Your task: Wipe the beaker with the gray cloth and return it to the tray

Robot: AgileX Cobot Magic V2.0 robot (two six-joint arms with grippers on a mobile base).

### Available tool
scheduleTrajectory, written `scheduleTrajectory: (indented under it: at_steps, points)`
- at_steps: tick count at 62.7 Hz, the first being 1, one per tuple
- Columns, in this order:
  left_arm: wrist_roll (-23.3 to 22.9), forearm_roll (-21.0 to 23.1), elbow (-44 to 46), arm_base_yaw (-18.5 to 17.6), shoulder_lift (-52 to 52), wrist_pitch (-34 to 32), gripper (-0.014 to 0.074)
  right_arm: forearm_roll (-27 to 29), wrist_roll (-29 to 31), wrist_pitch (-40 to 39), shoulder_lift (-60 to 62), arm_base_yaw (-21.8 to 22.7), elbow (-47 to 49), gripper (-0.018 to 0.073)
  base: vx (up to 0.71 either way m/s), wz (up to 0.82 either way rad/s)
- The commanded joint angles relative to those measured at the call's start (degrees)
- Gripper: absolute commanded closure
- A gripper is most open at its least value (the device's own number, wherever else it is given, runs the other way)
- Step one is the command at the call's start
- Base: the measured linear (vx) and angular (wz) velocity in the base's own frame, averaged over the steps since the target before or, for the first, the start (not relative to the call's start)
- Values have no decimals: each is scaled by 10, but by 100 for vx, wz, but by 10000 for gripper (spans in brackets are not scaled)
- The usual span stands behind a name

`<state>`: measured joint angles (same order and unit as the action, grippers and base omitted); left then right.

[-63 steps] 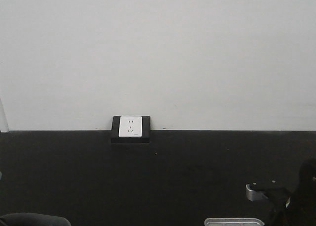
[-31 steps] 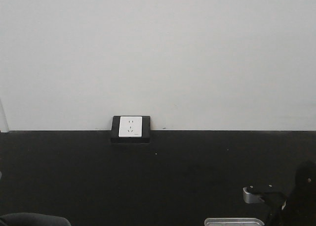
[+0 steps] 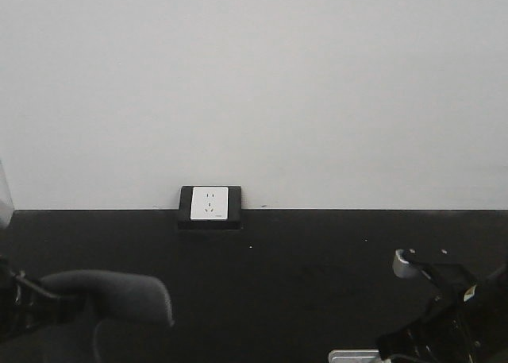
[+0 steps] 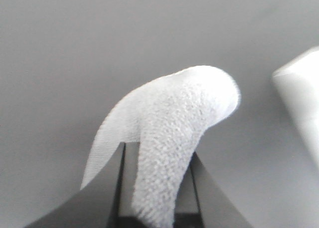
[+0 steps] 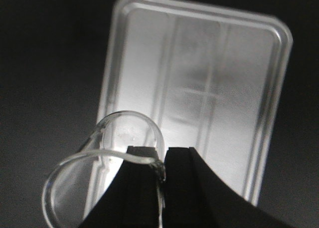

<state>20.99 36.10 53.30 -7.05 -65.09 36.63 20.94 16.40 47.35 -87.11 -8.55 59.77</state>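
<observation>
Jaws of the right gripper stand almost closed, one inside and one outside the rim of the beaker, pinching its thin glass wall. The beaker is tipped, with its open mouth turned toward the wrist camera. Beyond it the tray lies flat on the black tabletop, ribbed base showing. The beaker overlaps the tray's near left corner in this view; I cannot tell whether the glass touches the metal.

On the other side, the jaws of the left gripper are narrowly parted and clamp the gray cloth. The cloth rises out of them in a rounded fold and leans to the right. A pale object at the right border of that view is too blurred to name.

From the front, the cloth hangs as a dark hump over the near left part of the tabletop. The right arm reaches over the near right part, just above a sliver of the tray. Farther back, a wall socket sits at the tabletop's far edge, against the plain white wall.
</observation>
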Motion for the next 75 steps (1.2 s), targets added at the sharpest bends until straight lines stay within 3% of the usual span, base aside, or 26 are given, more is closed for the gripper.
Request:
scheduleTrajectory:
  at_steps: [1,11,19,25,33,44,52,67,75]
  points:
    - [47,110,49,-23,2,-45,596,44,-3,-51,55,-57,17,570,0,0]
    - [132,232,92,-73,-32,-2,596,59,-85,-140,77,-203,17,570,0,0]
    - [136,255,94,-104,-59,51,596,42,-124,-195,73,-288,17,570,0,0]
    - [137,253,94,-115,-76,135,596,28,-173,-229,73,-298,17,570,0,0]
    - [137,223,94,-119,-82,247,596,-2,-235,-252,75,-268,21,570,0,0]
    - [136,210,94,-119,-80,335,596,-3,-243,-251,83,-242,40,570,0,0]
    - [135,215,94,-119,-80,263,596,15,-234,-220,83,-256,52,570,0,0]
    - [96,221,94,-119,-80,-8,596,11,-212,-112,83,-303,50,570,0,0]
    - [55,221,94,-119,-80,-57,596,14,-211,-85,82,-307,50,570,0,0]
